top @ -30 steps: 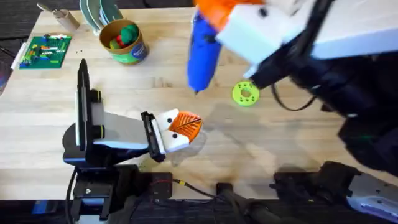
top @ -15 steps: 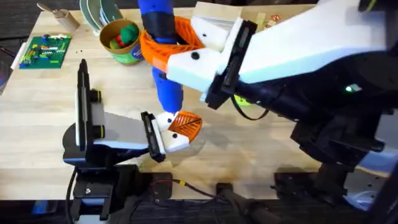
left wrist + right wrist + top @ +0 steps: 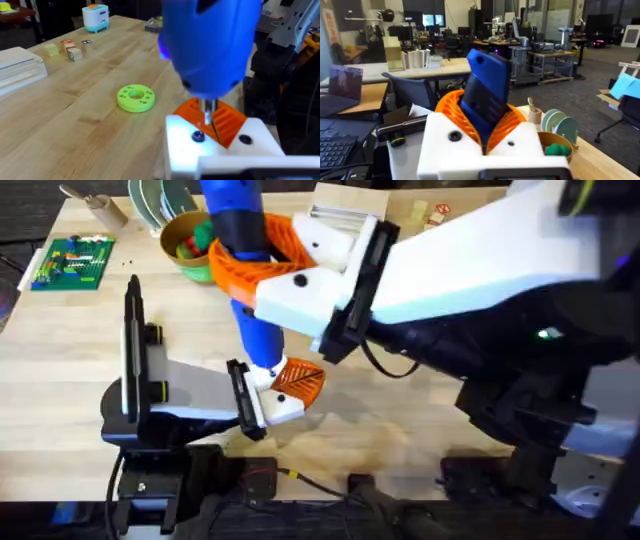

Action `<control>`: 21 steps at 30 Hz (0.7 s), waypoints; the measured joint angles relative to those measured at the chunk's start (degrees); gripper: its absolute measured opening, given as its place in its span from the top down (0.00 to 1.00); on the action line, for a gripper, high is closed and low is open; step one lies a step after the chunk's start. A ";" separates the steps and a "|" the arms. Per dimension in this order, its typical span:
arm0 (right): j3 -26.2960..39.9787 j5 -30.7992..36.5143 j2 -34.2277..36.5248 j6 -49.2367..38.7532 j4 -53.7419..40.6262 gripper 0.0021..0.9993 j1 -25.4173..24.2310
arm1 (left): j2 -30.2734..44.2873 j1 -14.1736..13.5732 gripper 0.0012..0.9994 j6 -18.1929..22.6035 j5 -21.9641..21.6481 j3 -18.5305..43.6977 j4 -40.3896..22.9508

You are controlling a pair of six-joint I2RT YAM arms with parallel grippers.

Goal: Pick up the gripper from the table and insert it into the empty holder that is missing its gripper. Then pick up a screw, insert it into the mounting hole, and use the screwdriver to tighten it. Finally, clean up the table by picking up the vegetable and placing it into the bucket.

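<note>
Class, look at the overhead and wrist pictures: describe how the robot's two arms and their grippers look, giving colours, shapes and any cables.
The right gripper has orange ribbed pads on white finger mounts with black screws, on a broad white link; black joints behind, with a thin black cable and a small green light. The left gripper is alike: orange ribbed pads, white mounts, a black bracket, on a white link above a black base.

The table point(image 3: 420, 420) is light wood, smooth, with plank lines. The screwdriver point(image 3: 245, 270) looks like smooth, shiny blue plastic, and its thin bit point(image 3: 207, 111) is shiny metal. The right gripper point(image 3: 262, 265) has white plastic fingers with orange ribbed pads. The orange gripper point(image 3: 298, 380) is ribbed plastic too. The green disc point(image 3: 135, 97) is matt plastic with holes
</note>
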 joint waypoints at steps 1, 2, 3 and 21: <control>0.00 0.00 0.38 0.00 0.07 0.98 0.09 | 0.00 0.00 0.99 0.02 0.00 0.00 0.00; 0.00 -0.02 0.76 -0.02 0.01 0.98 0.11 | 0.00 0.00 0.99 0.02 0.00 0.00 0.00; 0.00 -0.02 1.00 -0.07 -0.02 0.98 0.18 | 0.00 0.00 0.99 0.02 0.00 0.00 0.00; 0.00 0.02 1.25 -1.73 -2.29 0.98 0.18 | 0.00 0.00 0.99 0.00 0.00 0.00 -0.35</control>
